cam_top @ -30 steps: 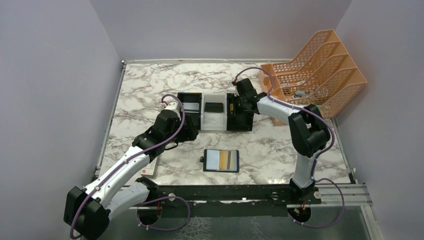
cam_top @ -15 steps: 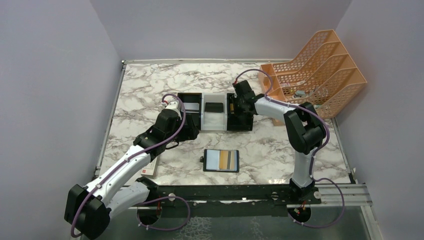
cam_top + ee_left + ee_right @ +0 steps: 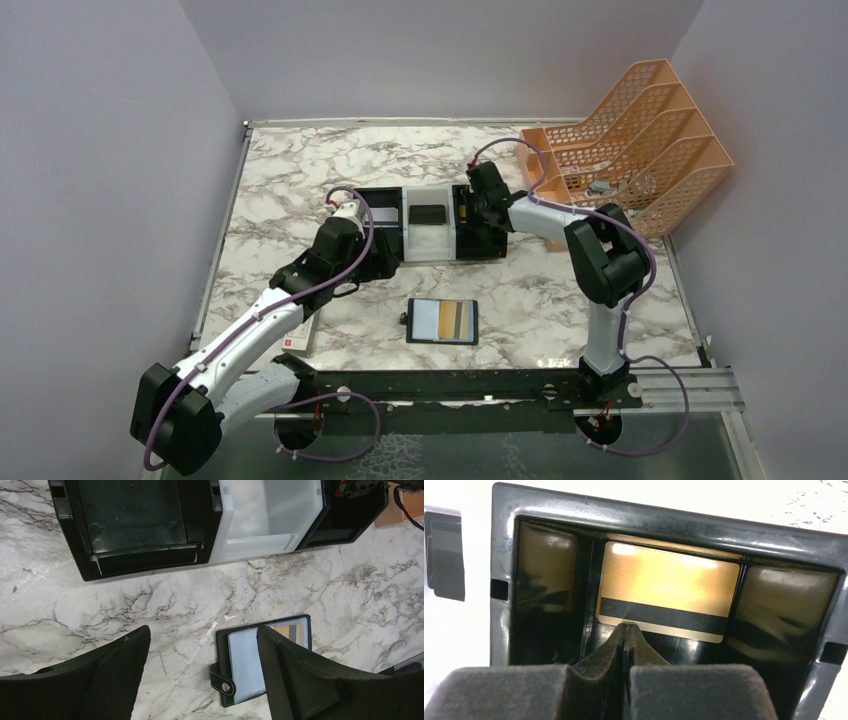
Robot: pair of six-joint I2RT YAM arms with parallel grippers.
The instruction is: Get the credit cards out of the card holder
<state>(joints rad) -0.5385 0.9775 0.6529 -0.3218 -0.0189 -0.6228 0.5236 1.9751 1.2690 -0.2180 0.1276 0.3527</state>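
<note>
Two grippers, placed against the tray. Left gripper: jaws wide, holding nothing, hovering over the table just in front of the tray's left black compartment. Card holder lies open in front of the tray's middle, with a striped card in its right pocket. Right gripper: pinched closed inside the tray's right compartment, tips at the near edge of a gold card lying there.
</note>
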